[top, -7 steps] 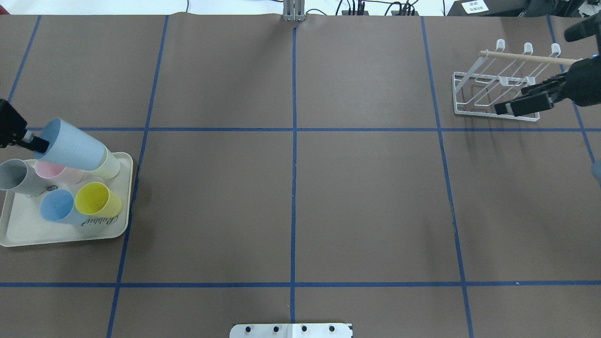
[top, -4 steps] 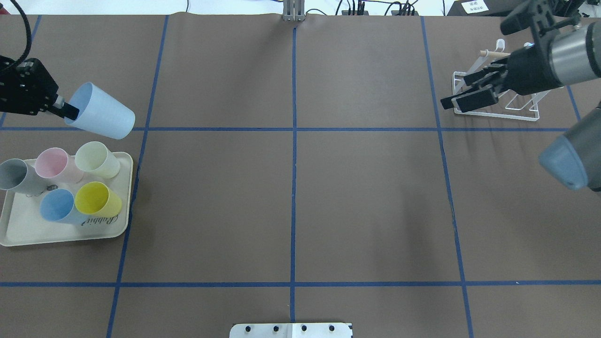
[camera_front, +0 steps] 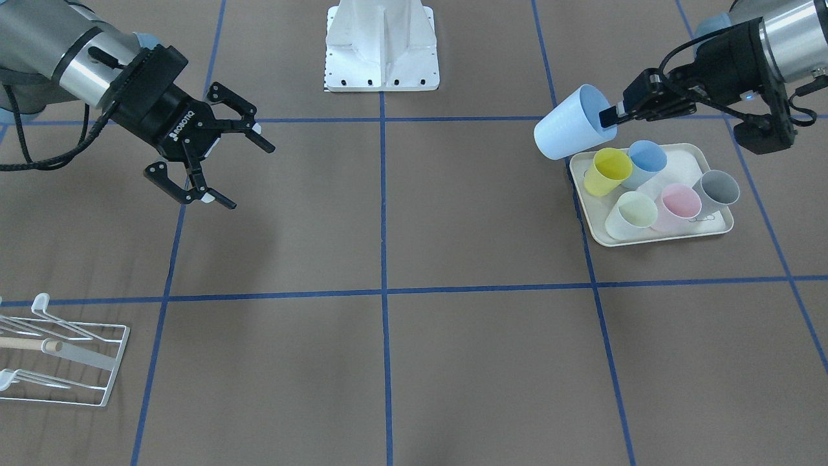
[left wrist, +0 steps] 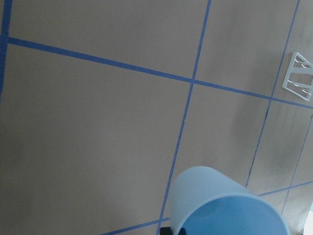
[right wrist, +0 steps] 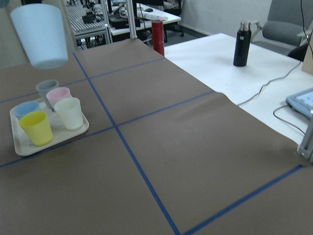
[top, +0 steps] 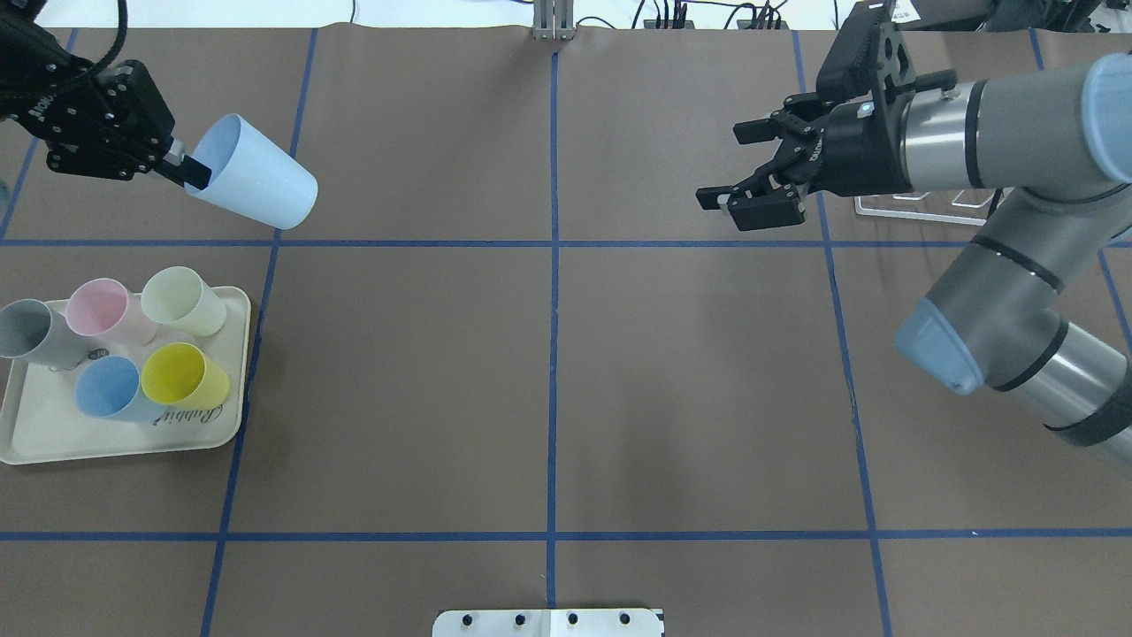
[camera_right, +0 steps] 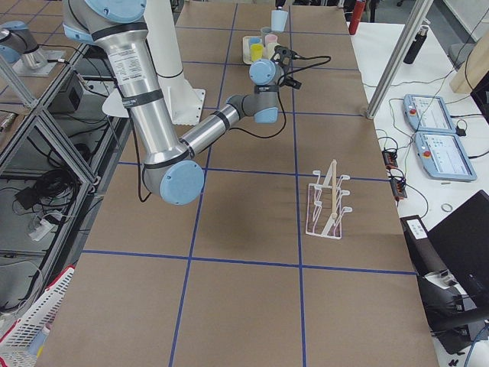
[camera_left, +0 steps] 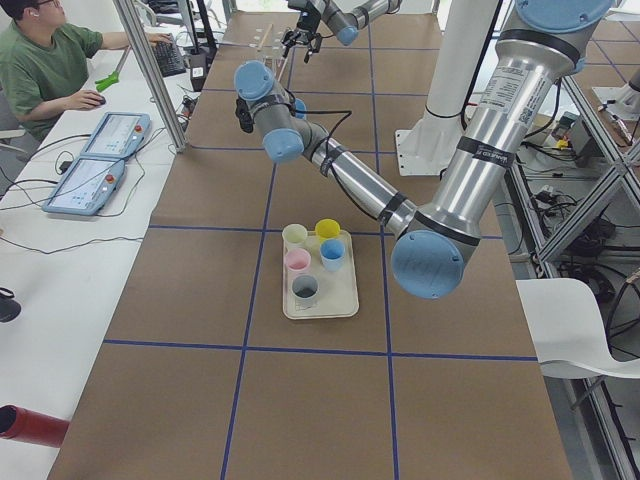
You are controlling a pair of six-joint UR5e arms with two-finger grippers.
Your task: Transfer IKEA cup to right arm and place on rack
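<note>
- Left gripper (top: 183,170) is clamped on the rim of the pale blue IKEA cup (top: 256,181), one finger inside the mouth and one outside.
- The cup is in the air on the robot's left side, above the table and beyond the tray. It is tilted, with its base pointing toward the table's middle.
- Right gripper (camera_front: 251,178) has its jaws spread wide and holds nothing. It points toward the middle and is well apart from the cup.
- Step in hand, as I judge it: bring the two grippers together mid-table for the hand-over.
- To do it well, keep the cup's base aimed at the right gripper so the jaws can straddle the body.
- The right gripper should grip mid-body, not the narrow base end, since the wall is tapered and smooth and will likely slip.
- The left gripper should let go only once the right grip is firm, then pull straight back out of the mouth.
- The rim pinch is thin, so a fast swing could twist the cup.
- Rack (camera_front: 65,362) sits at the table's far edge on the robot's right. In the overhead view it is mostly hidden behind the right arm, which must turn back to reach it.
- Tray (top: 53,433) holds five other cups: yellow cup (top: 181,376), blue cup (top: 110,394), pink cup (top: 106,310), cream cup (top: 181,299) and grey cup (top: 31,332). They look off the travel line.
- A person (camera_left: 50,60) sits at a side desk in the exterior left view, away from the arms.
</note>
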